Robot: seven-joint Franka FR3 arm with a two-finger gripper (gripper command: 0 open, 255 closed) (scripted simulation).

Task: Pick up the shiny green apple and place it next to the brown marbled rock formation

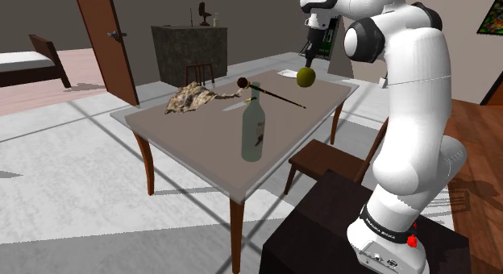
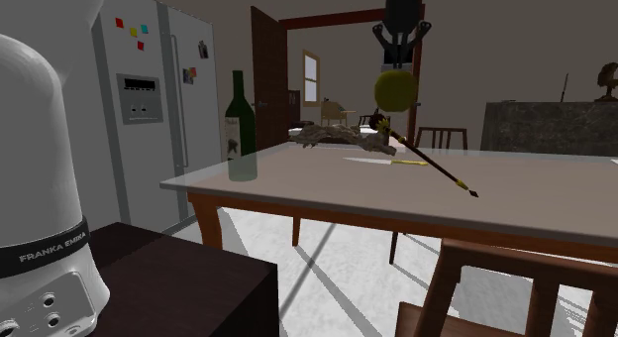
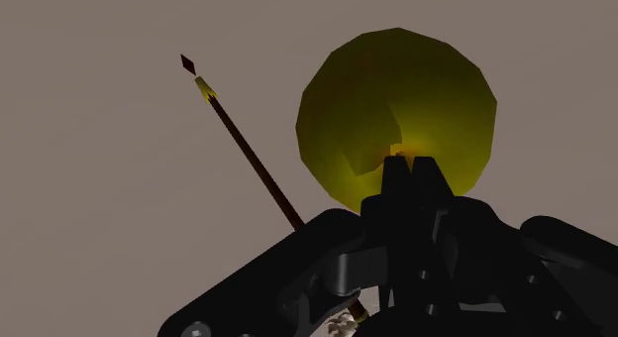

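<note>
Gripper (image 2: 396,67) clamped narrow on top of yellow-green apple (image 2: 395,89), held above table (image 1: 201,155). Brown rock formation (image 1: 189,97) right by arrow's back end.

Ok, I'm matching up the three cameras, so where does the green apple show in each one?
Shoulder view: the yellow-green apple is upper middle, hanging under the gripper above the table's far end.
Second exterior view: the apple is top centre, under the gripper.
Wrist view: the apple is clasped at the fingertips.
Shared landmark: the thin dark arrow lying on the table.
</note>
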